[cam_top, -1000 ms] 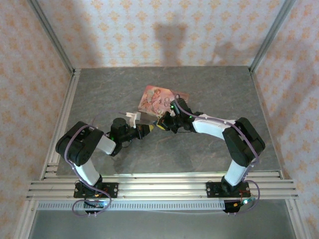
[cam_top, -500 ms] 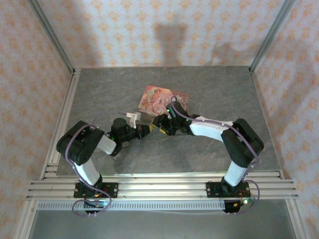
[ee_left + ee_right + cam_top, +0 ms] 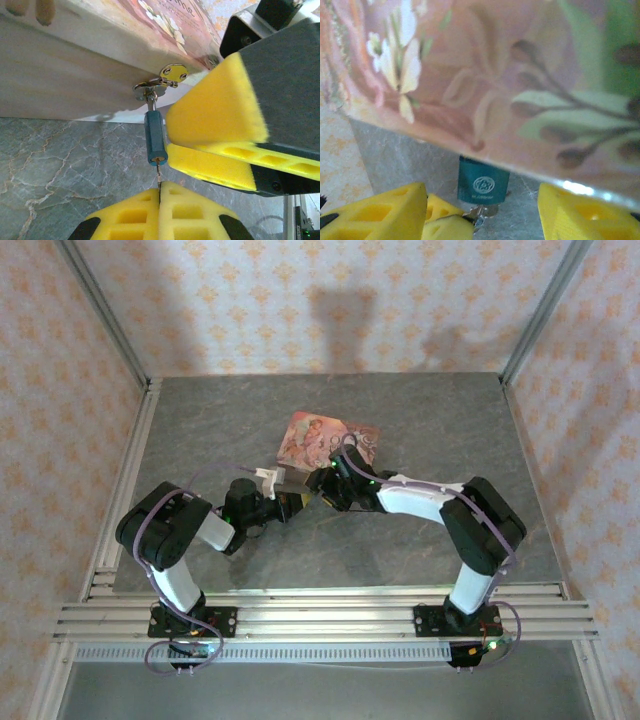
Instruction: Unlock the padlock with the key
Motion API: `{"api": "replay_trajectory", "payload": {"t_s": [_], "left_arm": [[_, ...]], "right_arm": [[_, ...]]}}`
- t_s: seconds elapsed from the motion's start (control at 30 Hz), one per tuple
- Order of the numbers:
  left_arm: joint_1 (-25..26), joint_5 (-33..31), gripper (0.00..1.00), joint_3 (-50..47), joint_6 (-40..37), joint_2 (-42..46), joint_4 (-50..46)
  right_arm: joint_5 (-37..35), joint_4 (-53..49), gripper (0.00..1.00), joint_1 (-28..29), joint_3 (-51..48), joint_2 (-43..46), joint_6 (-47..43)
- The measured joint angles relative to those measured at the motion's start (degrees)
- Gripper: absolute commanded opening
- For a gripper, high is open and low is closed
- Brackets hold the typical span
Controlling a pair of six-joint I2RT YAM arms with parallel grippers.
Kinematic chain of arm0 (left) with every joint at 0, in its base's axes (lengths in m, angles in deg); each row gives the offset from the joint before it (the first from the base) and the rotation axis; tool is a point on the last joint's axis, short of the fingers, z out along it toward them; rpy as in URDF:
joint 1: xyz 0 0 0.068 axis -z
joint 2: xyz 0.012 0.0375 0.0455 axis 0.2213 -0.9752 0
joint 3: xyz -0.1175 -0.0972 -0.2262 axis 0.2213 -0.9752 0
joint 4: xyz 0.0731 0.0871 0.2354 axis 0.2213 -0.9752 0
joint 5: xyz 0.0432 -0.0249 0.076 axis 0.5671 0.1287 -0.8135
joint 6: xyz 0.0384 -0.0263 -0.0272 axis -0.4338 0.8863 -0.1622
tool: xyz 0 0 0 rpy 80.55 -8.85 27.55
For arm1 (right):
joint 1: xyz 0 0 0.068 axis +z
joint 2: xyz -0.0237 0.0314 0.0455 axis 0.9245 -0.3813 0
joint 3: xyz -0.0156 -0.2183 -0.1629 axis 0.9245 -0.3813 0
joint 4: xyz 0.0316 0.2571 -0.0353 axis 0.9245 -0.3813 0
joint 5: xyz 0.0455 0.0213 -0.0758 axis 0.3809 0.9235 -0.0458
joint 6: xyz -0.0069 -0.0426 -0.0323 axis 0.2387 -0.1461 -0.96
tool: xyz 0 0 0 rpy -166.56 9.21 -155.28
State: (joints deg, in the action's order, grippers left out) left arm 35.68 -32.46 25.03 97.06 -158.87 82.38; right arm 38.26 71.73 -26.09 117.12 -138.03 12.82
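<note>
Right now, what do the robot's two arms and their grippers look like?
The left arm and right arm have white links between bulky black joints, and a thin purple cable trails along each. The left gripper and right gripper carry bright yellow foam pads with moulded slots, mounted on dark grey finger bodies.

The left gripper has its foam fingers pressed together on the key, whose thin shaft sticks out just ahead of the fingertips. It meets the near end of the padlock. The padlock hangs straight beyond the fingertips from a metal hasp on the floral box. Just right of it sit the yellow pads of the right gripper, perhaps touching its blue body.
</note>
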Motion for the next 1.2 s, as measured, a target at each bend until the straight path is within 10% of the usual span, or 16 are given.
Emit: {"api": "replay_trajectory", "payload": {"t_s": [0.47,1.2], "left_arm": [[0.4,-0.5,0.0,0.0,0.0,-0.9,1.2],[0.6,-2.0,0.0,0.0,0.0,-0.9,1.2]], "right_arm": [[-3.8,0.0,0.51,1.0,2.2,-2.4,0.2],[-6.2,-0.7,0.01,1.2,3.6,-3.8,-0.6]]}}
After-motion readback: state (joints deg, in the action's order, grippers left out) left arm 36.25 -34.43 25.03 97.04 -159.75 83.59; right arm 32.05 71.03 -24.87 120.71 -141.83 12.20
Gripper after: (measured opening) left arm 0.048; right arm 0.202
